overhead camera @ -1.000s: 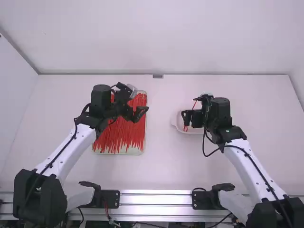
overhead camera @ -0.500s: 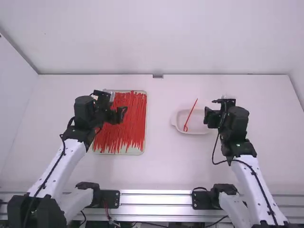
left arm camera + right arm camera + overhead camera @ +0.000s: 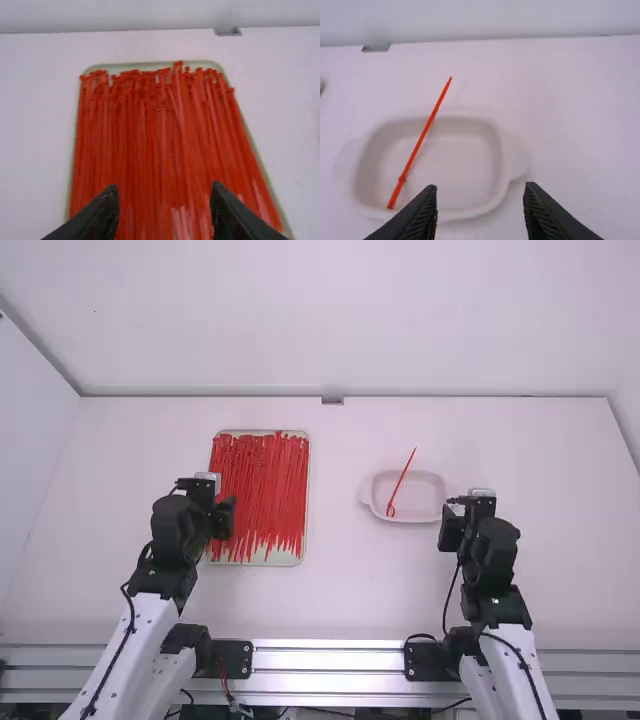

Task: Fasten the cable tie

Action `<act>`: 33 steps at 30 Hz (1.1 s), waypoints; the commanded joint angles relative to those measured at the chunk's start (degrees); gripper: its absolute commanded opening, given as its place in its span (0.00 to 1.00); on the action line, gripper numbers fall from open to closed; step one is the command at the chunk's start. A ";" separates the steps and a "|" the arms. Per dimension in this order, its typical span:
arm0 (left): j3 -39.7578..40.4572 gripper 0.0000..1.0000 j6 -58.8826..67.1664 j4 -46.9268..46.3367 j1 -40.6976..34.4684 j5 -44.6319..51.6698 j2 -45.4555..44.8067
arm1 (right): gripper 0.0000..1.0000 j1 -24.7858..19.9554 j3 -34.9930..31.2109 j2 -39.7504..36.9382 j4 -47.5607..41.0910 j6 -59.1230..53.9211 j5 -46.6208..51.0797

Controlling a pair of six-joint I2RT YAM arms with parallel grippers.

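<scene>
Tie: in dish, tail toward 1 o'clock, over the rim.
Tray: spare ties, at dish's 9 o'clock.
Left pincer: apart, empty, tray's 7 o'clock.
Right pincer: apart, empty, dish's 5 o'clock.

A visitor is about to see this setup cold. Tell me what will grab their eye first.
The dense pile of red cable ties filling the tray on the left side stands out first. Next comes the single red tie lying slantwise in the white dish on the right, its tip poking out past the far rim.
</scene>
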 commanded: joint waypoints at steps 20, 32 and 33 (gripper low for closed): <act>-21.17 0.03 0.05 0.14 0.10 -5.39 -25.92 | 0.03 0.16 -14.52 -24.09 0.16 0.14 0.43; -21.17 0.00 0.05 0.14 0.10 -5.39 -36.05 | 0.00 0.16 -14.52 -32.78 0.16 0.14 0.43; -21.17 0.00 0.05 0.14 0.10 -5.39 -36.83 | 0.00 0.16 -14.52 -33.43 0.16 0.14 0.43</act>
